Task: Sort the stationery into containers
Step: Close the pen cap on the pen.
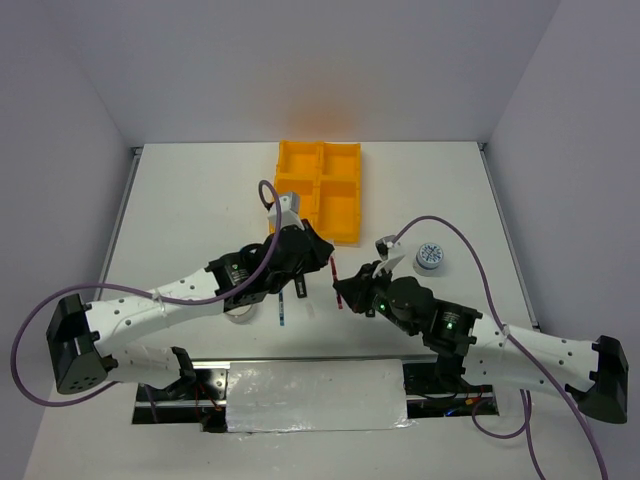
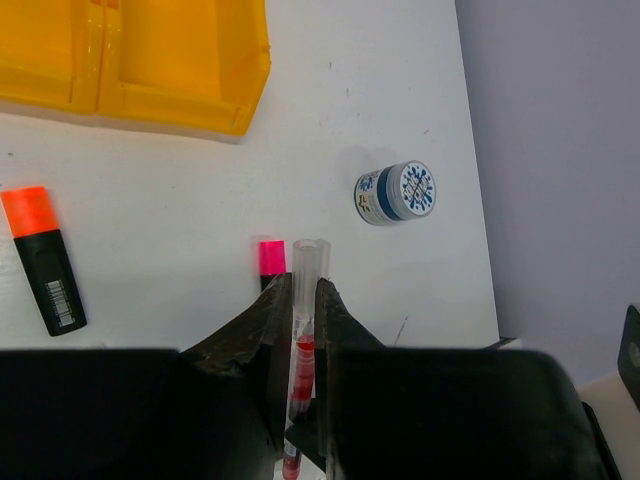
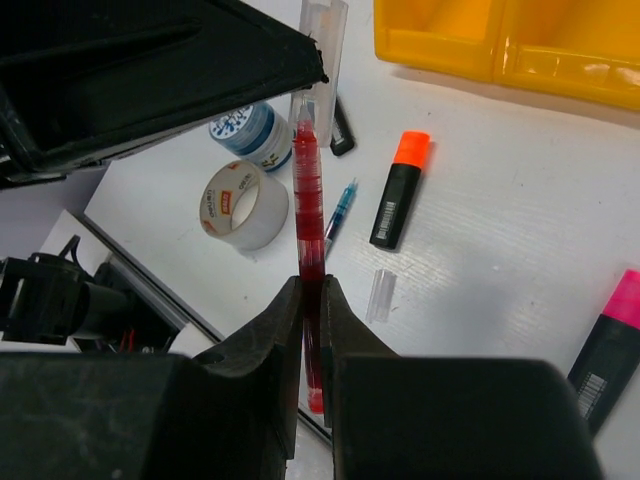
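Right hand (image 3: 309, 290): closed tight on the dark red pen (image 3: 308, 190), pinching the lower part of its barrel.
Left hand (image 2: 303, 290): closed on the other end of the same pen. The pen's clear cap (image 2: 310, 258) pokes out past the fingertips.
Pen position: it spans from one hand to the other, raised above the tabletop (image 1: 200, 200), just on the arms' side of the tray (image 1: 320, 190).
Pen look: thin and straight, with a see-through barrel filled with red and a colourless tube-shaped cap.
Under the pen: a teal pen (image 3: 340, 208) and a loose clear cap (image 3: 380, 296) lie on the tabletop, apart from each other.
Orange highlighter (image 3: 398, 205): lying flat beside the teal pen, black body, orange cap pointing toward the tray.
Pink highlighter (image 3: 608, 345): lying flat, beneath the right hand, apart from the orange one.
Tape ring (image 3: 238, 205): flat on the tabletop under the left arm, with a blue-white roll (image 3: 250, 135) just beside it.
Second roll (image 2: 396, 192): alone on the right side of the tabletop, well apart from both hands.
Tray look: yellow-orange, four compartments, at the far middle of the tabletop.
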Action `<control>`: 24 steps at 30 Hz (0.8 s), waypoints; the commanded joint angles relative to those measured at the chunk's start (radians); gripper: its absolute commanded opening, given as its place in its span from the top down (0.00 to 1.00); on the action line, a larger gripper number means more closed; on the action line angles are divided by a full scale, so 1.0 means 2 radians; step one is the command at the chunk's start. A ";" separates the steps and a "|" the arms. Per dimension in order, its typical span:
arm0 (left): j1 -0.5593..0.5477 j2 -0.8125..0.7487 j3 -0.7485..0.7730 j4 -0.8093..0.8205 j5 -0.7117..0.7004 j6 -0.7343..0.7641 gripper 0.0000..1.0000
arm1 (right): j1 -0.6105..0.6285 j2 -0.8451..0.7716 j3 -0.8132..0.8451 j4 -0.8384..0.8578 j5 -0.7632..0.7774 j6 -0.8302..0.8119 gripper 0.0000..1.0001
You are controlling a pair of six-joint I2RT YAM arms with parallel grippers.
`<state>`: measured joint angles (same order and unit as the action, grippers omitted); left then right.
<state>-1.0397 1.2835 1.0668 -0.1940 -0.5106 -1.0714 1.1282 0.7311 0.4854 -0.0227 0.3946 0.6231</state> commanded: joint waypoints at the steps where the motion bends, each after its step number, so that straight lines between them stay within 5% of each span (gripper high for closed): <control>1: -0.002 -0.018 -0.011 0.026 -0.009 0.015 0.95 | 0.003 0.004 0.039 -0.006 0.031 0.027 1.00; 24: -0.002 -0.042 -0.040 0.081 0.009 0.047 0.94 | 0.003 0.016 0.056 0.070 0.067 0.000 1.00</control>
<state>-1.0378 1.2297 0.9939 -0.0391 -0.5102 -0.9955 1.1297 0.7731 0.5434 0.0029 0.4637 0.6514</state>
